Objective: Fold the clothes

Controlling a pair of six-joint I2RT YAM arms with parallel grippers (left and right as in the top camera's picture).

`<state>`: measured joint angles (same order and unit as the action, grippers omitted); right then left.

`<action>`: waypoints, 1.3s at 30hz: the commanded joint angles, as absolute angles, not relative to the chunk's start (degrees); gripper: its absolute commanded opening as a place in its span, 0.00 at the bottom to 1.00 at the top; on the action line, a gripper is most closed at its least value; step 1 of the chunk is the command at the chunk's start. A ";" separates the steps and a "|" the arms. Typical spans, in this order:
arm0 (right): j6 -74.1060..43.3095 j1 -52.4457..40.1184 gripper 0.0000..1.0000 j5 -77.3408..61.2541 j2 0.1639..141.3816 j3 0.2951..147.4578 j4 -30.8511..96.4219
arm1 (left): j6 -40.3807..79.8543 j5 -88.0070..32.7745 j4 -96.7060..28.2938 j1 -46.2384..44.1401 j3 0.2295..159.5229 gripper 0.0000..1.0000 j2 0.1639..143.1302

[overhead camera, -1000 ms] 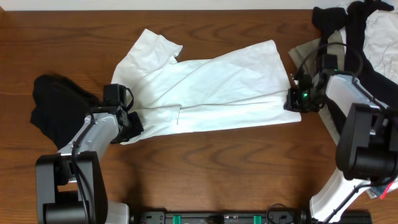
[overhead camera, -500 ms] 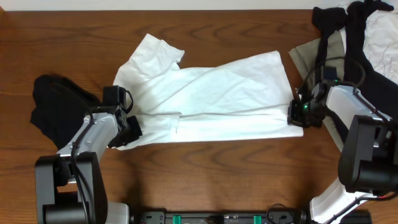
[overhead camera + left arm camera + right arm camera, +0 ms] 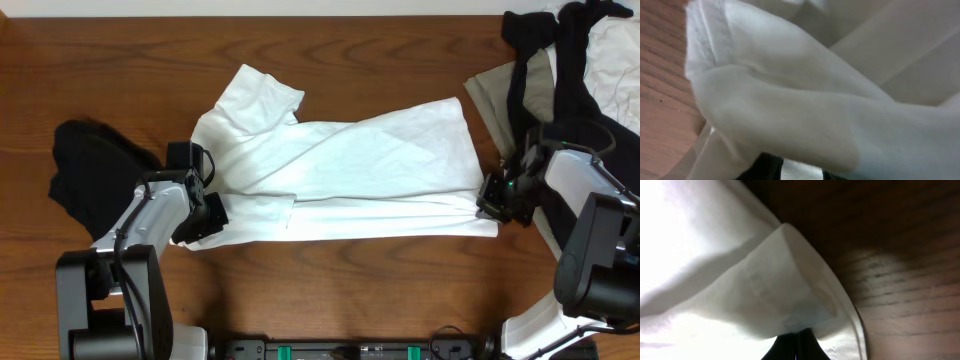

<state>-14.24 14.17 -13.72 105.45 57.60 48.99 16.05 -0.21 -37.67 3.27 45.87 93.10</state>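
Dragging the white T-shirt (image 3: 350, 170) rightward and toward the near edge of the tabletop (image 3: 100, 60) since a second ago, with the right pincer (image 3: 493, 197) clamping its hem corner and the left pincer (image 3: 205, 212) part open at the sleeve-side corner. Apparently spreading and straightening before folding proper, and probably needing next a release onto the wood and a fresh grip, keeping tension even against bunching. Seeing no container anywhere, only a black garment (image 3: 90, 170) lying left and a mixed pile (image 3: 590, 60) waiting far right.
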 commanded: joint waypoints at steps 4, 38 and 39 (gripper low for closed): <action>-15.79 16.67 0.01 5.23 112.18 50.59 48.77 | 15.27 2.55 -40.10 3.92 41.23 0.23 96.55; -6.11 15.68 0.27 -11.64 66.50 58.89 50.48 | 8.14 -8.54 -36.73 3.79 58.15 0.60 69.58; -6.11 15.68 0.28 -11.62 66.65 58.89 50.59 | 7.11 -9.26 -37.10 3.79 60.58 0.61 72.88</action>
